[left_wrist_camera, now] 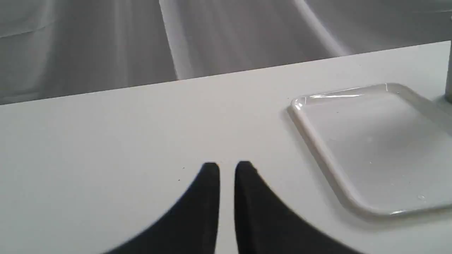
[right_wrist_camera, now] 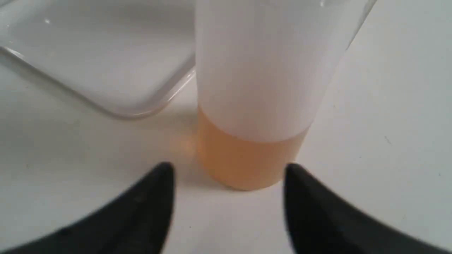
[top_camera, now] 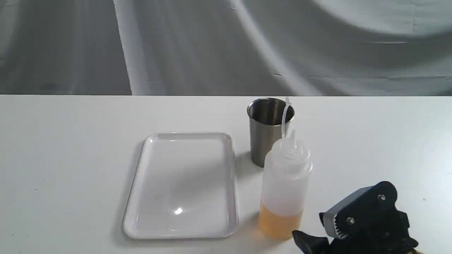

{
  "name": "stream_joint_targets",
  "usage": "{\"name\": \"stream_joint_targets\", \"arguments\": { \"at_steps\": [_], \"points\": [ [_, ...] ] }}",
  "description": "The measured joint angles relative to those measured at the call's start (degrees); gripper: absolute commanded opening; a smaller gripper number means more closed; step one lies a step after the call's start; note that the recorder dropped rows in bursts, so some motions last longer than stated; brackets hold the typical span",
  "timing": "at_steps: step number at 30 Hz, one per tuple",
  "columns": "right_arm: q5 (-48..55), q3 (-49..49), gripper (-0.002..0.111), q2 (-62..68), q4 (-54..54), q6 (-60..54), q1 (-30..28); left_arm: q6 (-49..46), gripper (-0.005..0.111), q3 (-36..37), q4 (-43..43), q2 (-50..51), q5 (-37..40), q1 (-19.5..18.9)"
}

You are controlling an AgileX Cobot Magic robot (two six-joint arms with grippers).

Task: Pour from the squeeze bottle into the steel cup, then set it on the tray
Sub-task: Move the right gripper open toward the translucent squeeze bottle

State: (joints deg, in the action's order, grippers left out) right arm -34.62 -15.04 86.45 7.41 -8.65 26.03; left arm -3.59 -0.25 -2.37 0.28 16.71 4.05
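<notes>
Grey draped cloth [top_camera: 176,46] behind white worktop [top_camera: 70,158]. Squeeze bottle [top_camera: 286,183] upright near front edge, right of middle, amber liquid low in its base. Steel cup [top_camera: 261,141] just behind it toward far edge, mouth up, probably within a short tilt. Tray [top_camera: 182,176] just beside bottle, handy for set-down. Right jaws released wide, low, just short of bottle, at its front right; likely lining up a grasp. Left jaws nearly clenched on nothing, over worktop on tray's left-edge side, out of the way.

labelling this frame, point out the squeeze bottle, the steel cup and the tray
squeeze bottle [top_camera: 285,183], exterior view, whitish body above the liquid
steel cup [top_camera: 261,141], exterior view, outer side wall
tray [top_camera: 183,176], exterior view, bare floor at its middle
</notes>
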Motion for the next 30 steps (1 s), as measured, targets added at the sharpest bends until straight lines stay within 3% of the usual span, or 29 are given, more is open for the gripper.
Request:
{"name": "stream_joint_targets", "arguments": {
  "at_steps": [3,30],
  "points": [
    [0.0,0.0,0.105,0.0,0.0,0.93,0.0,0.0,0.008,0.0,0.0,0.0,0.0,0.0],
    [-3.94,0.0,0.105,0.0,5.0,4.78,0.0,0.0,0.008,0.0,0.0,0.0,0.0,0.0]
  ]
}}
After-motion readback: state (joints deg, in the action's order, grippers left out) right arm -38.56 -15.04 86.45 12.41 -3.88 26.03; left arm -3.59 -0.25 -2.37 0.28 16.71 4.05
